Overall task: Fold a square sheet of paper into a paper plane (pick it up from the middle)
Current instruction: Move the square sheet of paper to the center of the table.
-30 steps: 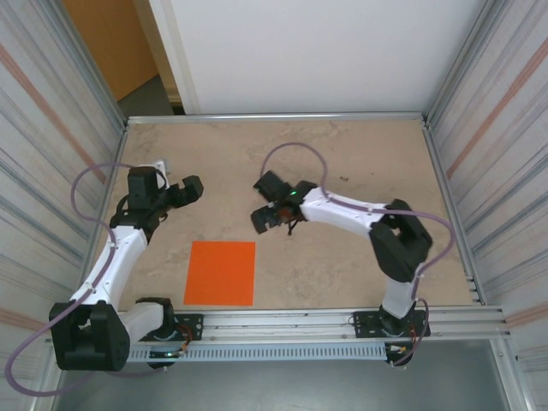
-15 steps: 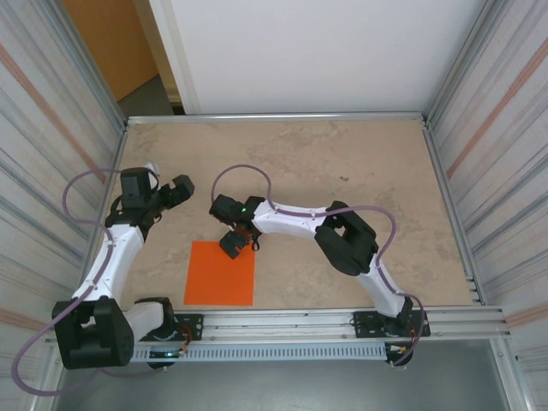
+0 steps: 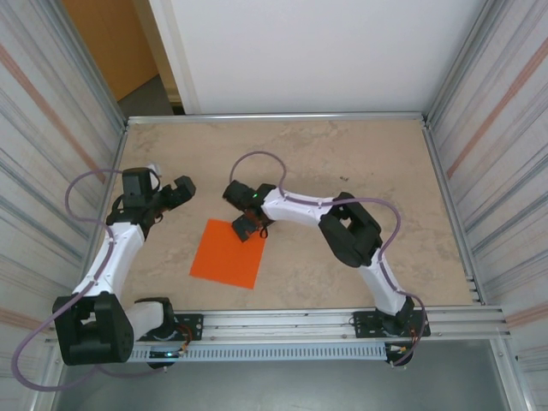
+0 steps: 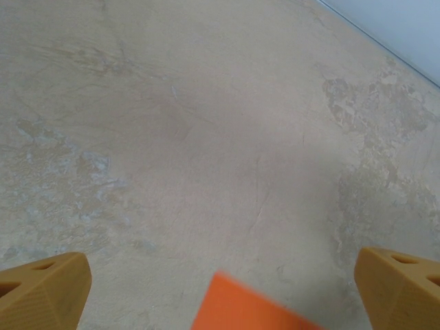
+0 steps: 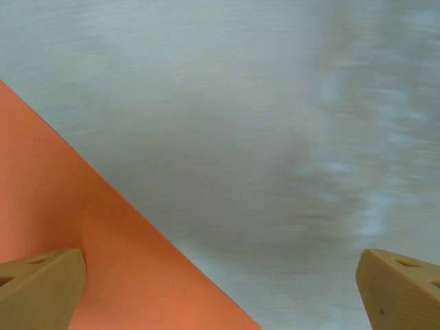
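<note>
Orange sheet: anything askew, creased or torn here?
Askew, yes: the orange sheet lies flat but turned at an angle to the table's front rail, with the open right gripper at its far corner. No tear or crease is visible.

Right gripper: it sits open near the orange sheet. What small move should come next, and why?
Probably shift the right gripper toward the near left, over the middle of the square sheet of paper. It is open, holds nothing, and sits at the sheet's far right corner: one finger is over paper, the other over bare table.
</note>
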